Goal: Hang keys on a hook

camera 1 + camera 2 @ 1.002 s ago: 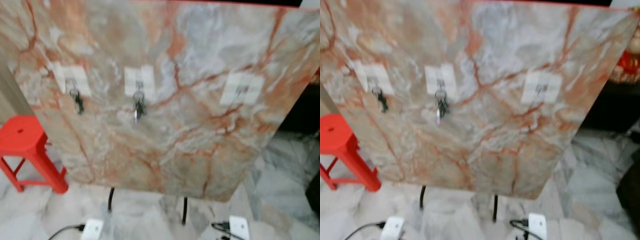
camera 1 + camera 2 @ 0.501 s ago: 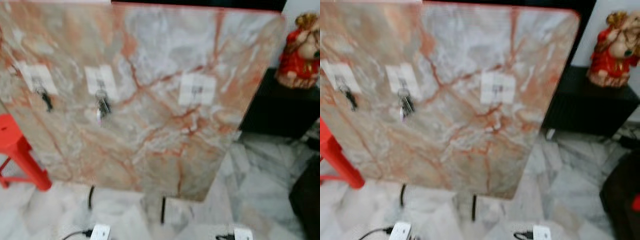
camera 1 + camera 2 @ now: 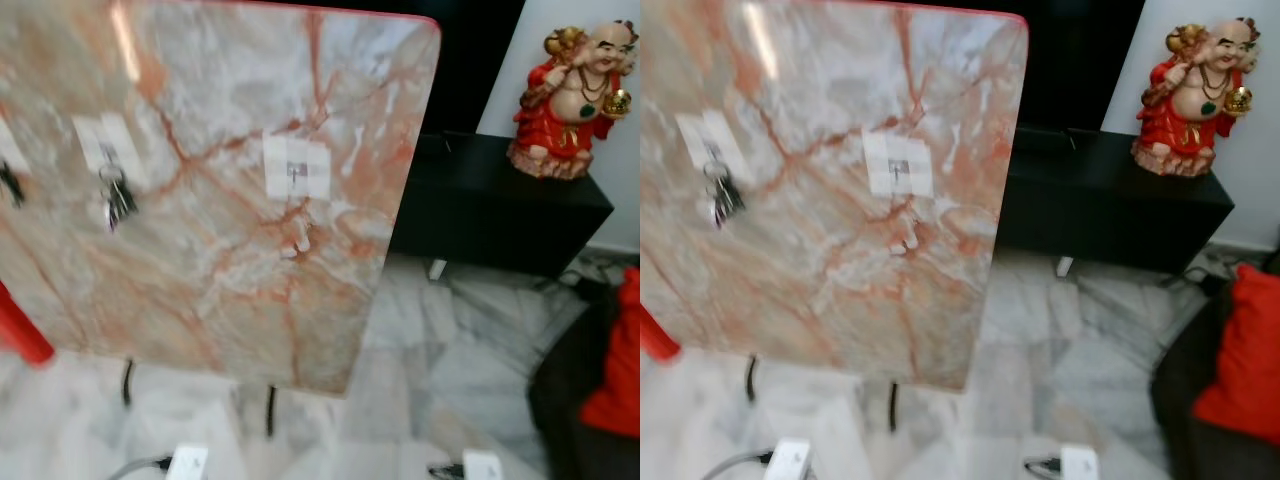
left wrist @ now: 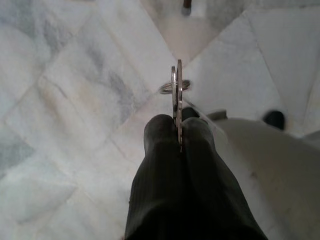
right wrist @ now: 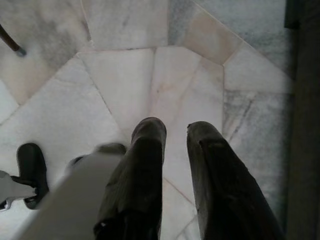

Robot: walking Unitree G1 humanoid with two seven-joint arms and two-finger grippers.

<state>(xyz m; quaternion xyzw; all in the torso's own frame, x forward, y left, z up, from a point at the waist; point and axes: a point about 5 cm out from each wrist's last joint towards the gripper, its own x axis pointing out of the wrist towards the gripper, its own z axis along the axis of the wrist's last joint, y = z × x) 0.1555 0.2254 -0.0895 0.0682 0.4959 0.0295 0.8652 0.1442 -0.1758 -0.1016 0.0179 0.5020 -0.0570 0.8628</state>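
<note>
A: Left eye view, left to right, quick. Red stool (image 3: 20, 335) sliver at the left edge. Then the marble board (image 3: 220, 290), upright on thin black legs over a pale marble-tile floor (image 3: 450, 350).

B: Hooks?

A: White adhesive pads on the board. One hook (image 3: 108, 152) carries a hanging key bunch (image 3: 118, 198). To its right, the empty hook (image 3: 294, 172) near the board's middle. Another dark key shape is cut by the frame's left edge.

B: Right of the board?

A: Black cabinet (image 3: 500, 215) against the wall, red-robed laughing figurine (image 3: 570, 95) standing on top. Red cushion (image 3: 1240, 355) on a dark seat at far right. Two white boxes with cables on the robot's own arms.

B: Arms?

A: Left wrist view: left gripper (image 4: 178, 120) points down at the tiles, fingers pressed together on the keys (image 4: 176, 92), ring sticking out past the tips. Right wrist view: right gripper (image 5: 175, 127) also aims floorward, fingers parted with a clear gap, holding nothing.
</note>
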